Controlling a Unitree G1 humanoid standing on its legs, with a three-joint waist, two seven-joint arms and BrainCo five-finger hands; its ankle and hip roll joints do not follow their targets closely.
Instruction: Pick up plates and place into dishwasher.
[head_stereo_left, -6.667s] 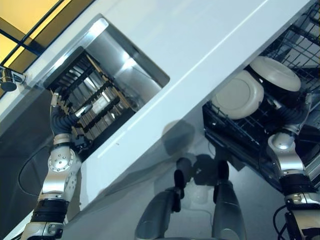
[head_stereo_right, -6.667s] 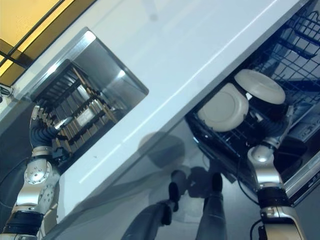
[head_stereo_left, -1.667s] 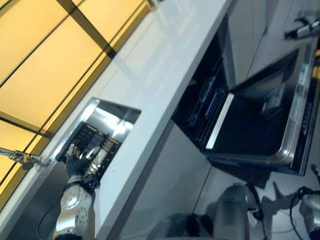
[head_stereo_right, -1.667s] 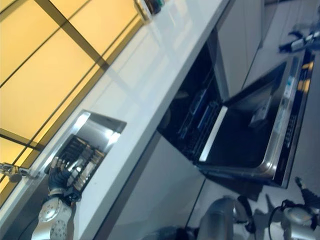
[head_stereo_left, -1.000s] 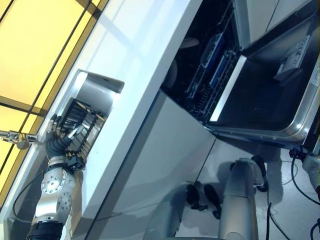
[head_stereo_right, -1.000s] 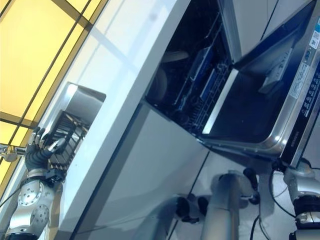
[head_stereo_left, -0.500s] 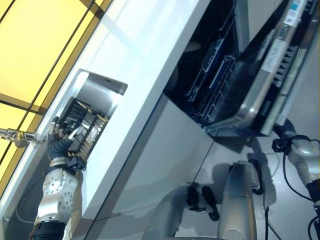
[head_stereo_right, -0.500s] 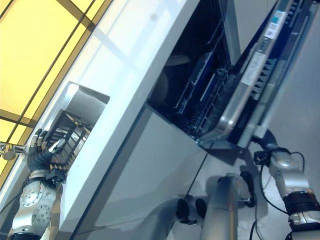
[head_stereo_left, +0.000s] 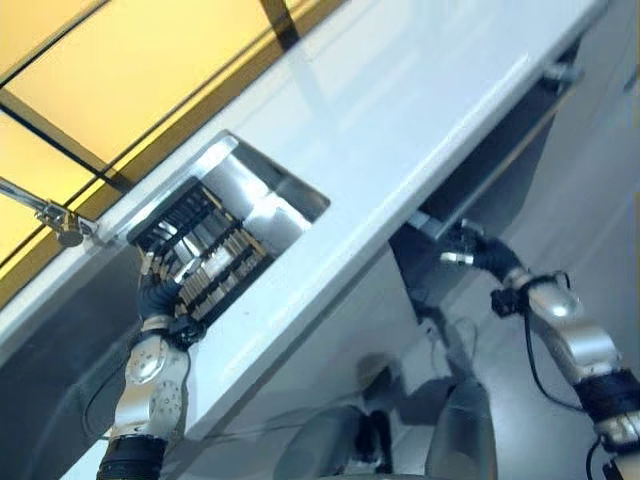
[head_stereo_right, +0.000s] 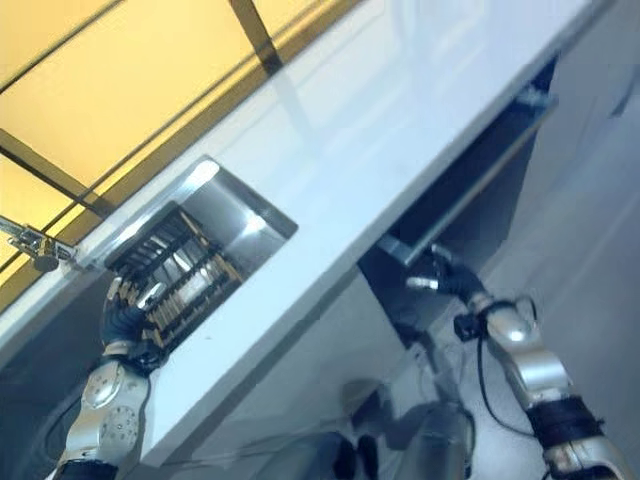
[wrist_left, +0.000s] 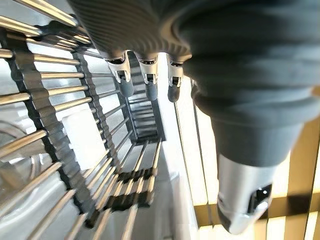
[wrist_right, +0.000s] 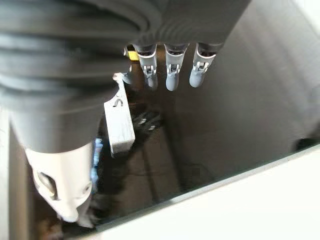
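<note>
Saw no plates, probably stiff, slick, breakable, best pinched at the rim; left hand (head_stereo_left: 160, 283) fingers (wrist_left: 146, 80) straight over the rack (head_stereo_left: 205, 255), right hand (head_stereo_right: 440, 275) fingers (wrist_right: 170, 75) relaxed, empty by the dishwasher door (head_stereo_right: 470, 190)

Legible text, labels, numbers, signs: none. The light tab (wrist_right: 119, 120) seen past the right robot hand (wrist_right: 167, 75) bears one small dark mark, too blurred to identify as a letter or figure. No print can be made out on the white desk (head_stereo_left: 400, 130) or the dish rack (head_stereo_left: 205, 255) in the sink.
</note>
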